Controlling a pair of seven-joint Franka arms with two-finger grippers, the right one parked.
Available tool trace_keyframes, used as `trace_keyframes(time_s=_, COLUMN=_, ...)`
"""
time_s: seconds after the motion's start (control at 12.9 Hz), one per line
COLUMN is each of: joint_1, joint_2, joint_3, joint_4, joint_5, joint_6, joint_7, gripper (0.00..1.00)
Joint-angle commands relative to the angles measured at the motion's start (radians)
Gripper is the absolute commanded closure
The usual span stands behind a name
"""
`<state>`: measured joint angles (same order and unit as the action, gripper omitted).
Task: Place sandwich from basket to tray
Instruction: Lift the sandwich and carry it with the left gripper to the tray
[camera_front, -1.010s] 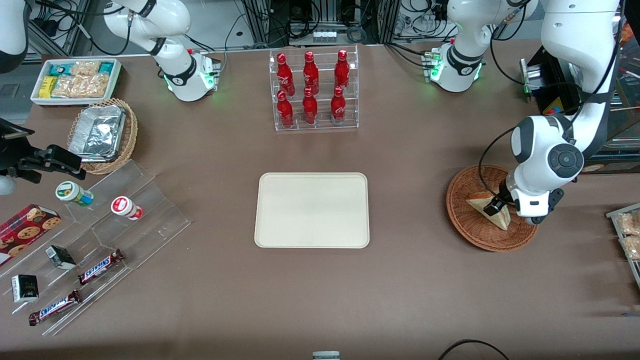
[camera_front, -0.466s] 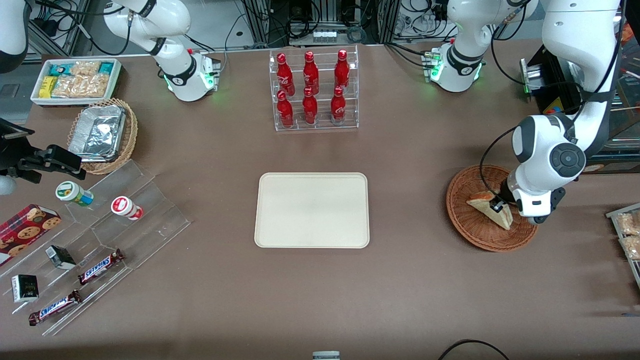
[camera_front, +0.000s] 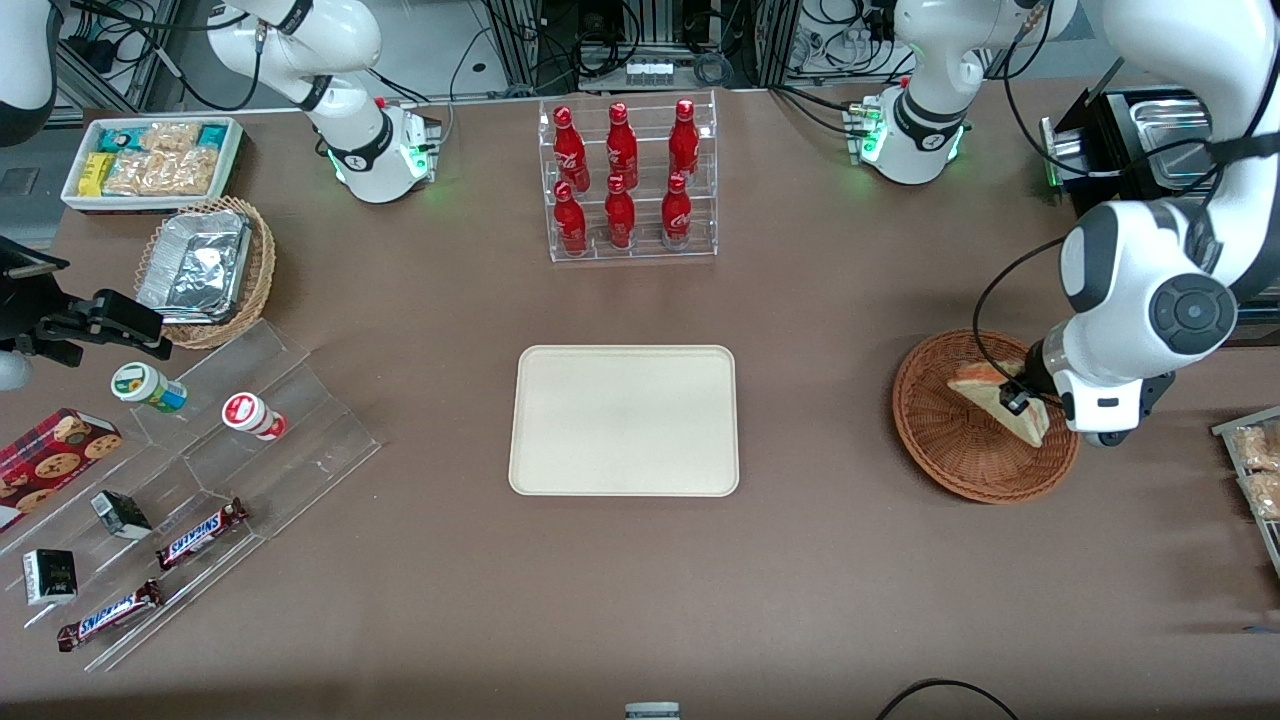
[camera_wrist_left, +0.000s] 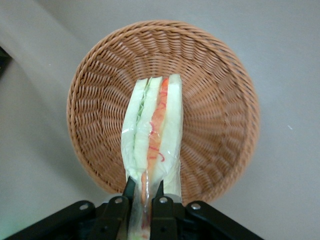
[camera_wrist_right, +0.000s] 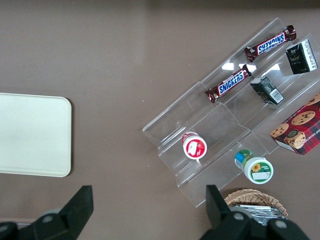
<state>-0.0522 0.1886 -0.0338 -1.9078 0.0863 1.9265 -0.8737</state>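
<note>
Sandwich (camera_wrist_left: 152, 130) was pinched by one end between the two fingers of the gripper (camera_wrist_left: 144, 200), with its bread slices squeezed from both sides. It was held up over the basket (camera_front: 985, 416), its cut edge with red and green filling seen from above. Compared with a second before, it had been lifted and carried a little toward the working arm's end of the table. The tray (camera_front: 624, 420) was well apart.

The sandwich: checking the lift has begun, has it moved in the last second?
Yes. The sandwich, clamped in the end effector, has shifted toward the basket's working-arm edge and nearer to the front camera.
</note>
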Motion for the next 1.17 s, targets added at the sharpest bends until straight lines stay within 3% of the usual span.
trace_keyframes(time_s=0.0, joint_1=-0.124, joint_2=0.006, joint_3=0.002, joint_4=0.104, joint_5=0.001, joint_6=-0.084, joint_7=-0.021, gripper=0.91)
trace_keyframes(time_s=0.23, joint_1=-0.256, joint_2=0.022, joint_3=-0.002, joint_4=0.142, joint_5=-0.004, joint_6=-0.07, joint_7=0.017, gripper=0.91)
trace_keyframes(time_s=0.78, joint_1=-0.549, joint_2=0.271, joint_3=-0.006, joint_4=0.326, joint_5=-0.019, joint_6=0.032, joint_7=0.044, gripper=0.86)
trace_keyframes(time_s=1.09, joint_1=-0.626, joint_2=0.365, joint_3=-0.006, joint_4=0.328, joint_5=0.022, joint_6=0.146, joint_7=0.07, gripper=0.85)
